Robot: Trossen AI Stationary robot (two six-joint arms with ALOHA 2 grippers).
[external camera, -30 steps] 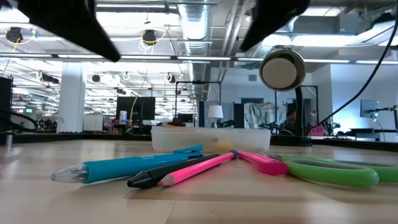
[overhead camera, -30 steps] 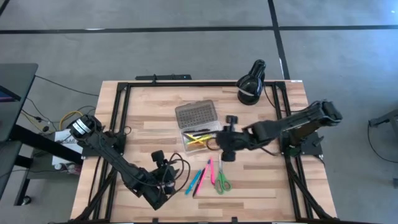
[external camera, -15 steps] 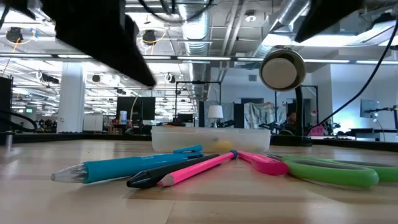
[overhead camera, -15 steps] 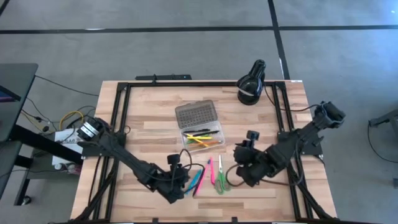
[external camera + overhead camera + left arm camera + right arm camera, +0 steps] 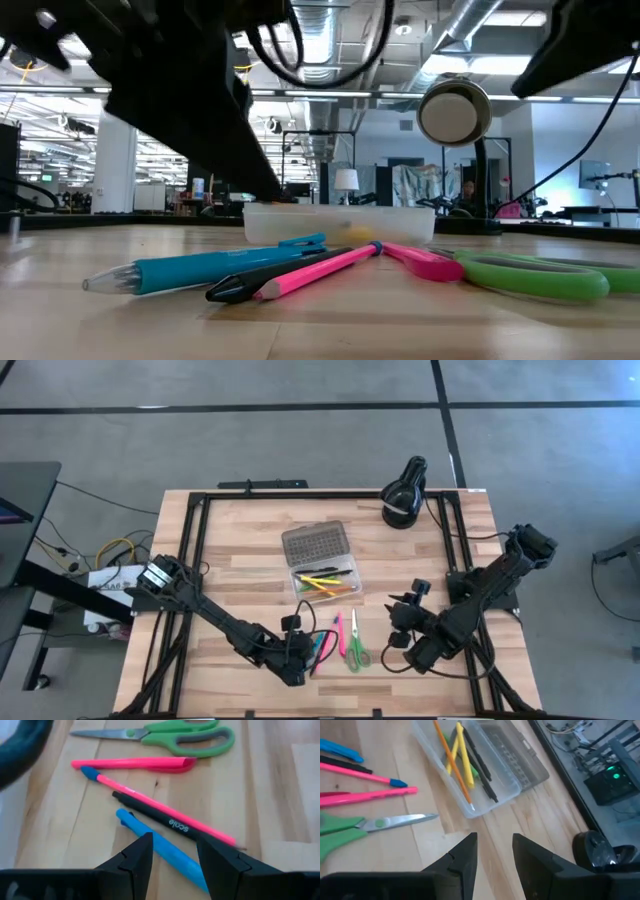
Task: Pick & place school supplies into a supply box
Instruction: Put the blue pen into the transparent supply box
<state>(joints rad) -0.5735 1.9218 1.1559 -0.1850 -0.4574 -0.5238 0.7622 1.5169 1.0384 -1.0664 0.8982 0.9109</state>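
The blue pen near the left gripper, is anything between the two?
Nothing visible. In the left wrist view the open left gripper looks straight onto the blue pen, with bare table around. The black pen lies just beyond it.

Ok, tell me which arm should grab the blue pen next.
Probably the left. The left gripper has its open fingers right over the blue pen, nearly straddling it. The right gripper is empty too, but sits beyond the scissors, facing the supply box.
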